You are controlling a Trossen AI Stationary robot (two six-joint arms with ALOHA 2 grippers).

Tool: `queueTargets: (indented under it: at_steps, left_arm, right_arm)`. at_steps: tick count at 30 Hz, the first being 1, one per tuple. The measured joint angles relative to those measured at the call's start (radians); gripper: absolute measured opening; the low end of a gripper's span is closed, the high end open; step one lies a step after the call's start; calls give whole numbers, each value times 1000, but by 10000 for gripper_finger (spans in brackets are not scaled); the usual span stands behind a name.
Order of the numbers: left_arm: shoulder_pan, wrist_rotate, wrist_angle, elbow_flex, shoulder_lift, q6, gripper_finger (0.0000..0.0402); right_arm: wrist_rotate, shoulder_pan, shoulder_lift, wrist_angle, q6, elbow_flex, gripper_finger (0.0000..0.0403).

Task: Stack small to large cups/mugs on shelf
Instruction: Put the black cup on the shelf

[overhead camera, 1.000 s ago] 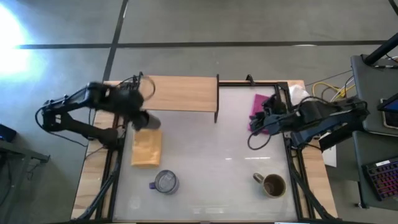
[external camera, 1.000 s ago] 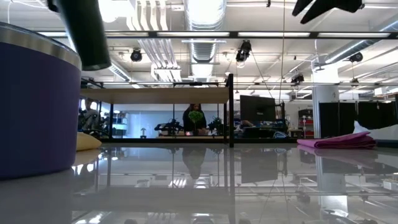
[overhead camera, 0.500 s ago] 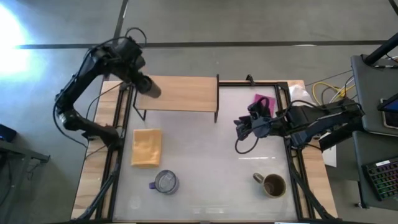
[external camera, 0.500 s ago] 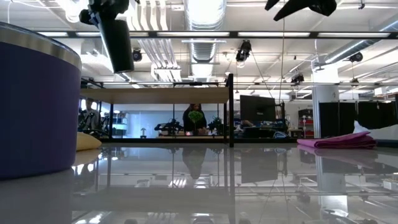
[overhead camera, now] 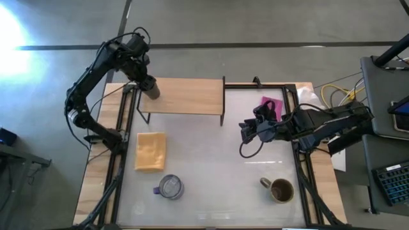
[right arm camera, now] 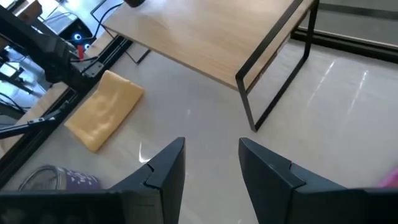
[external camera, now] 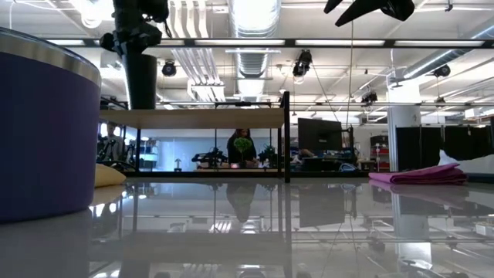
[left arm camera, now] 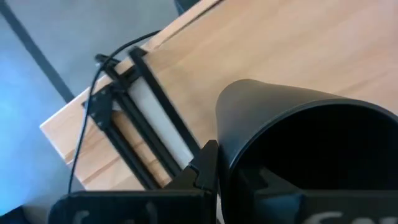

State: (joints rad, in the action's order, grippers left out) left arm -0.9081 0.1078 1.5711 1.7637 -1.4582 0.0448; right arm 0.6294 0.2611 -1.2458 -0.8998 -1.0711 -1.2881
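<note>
My left gripper is shut on the small black cup over the left end of the light-wood shelf. In the low view the cup stands upright with its base at the shelf top; I cannot tell whether it touches. The purple tumbler with its silvery lid stands near the table's front left. The tan-olive mug stands at the front right. My right gripper is open and empty above the table's middle right. My left gripper holds the black cup at its open rim, coming from above with the fingers pointing down. One finger lies against the outside of the rim wall; the other is hidden by the cup. The cup hangs upright below the gripper.
A yellow cloth lies in front of the shelf at the left. A magenta cloth lies at the far right. The shelf's black legs stand at both its ends. Bare table lies between tumbler and mug.
My left gripper has carried the black cup from above the yellow cloth toward the far edge, over the shelf's left end, and turned it from tilted to upright. My right gripper has moved from the magenta cloth toward the table's middle.
</note>
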Motion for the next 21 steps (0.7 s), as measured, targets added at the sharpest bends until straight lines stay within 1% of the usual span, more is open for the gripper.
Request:
queueTargets:
  at_steps: [8,12,15,21]
  left_arm:
    - [-29,-2,0,-3,45,1,0]
    - [-29,-11,0,-15,44,1,0]
    - [-29,-38,0,-33,31,1,0]
    - [-29,-38,-6,-85,27,2,0]
  right_arm:
    - [0,0,0,-1,5,0,144]
    - [0,0,0,-1,15,0,144]
    - [0,0,0,-1,16,0,144]
    - [0,0,0,-1,9,0,144]
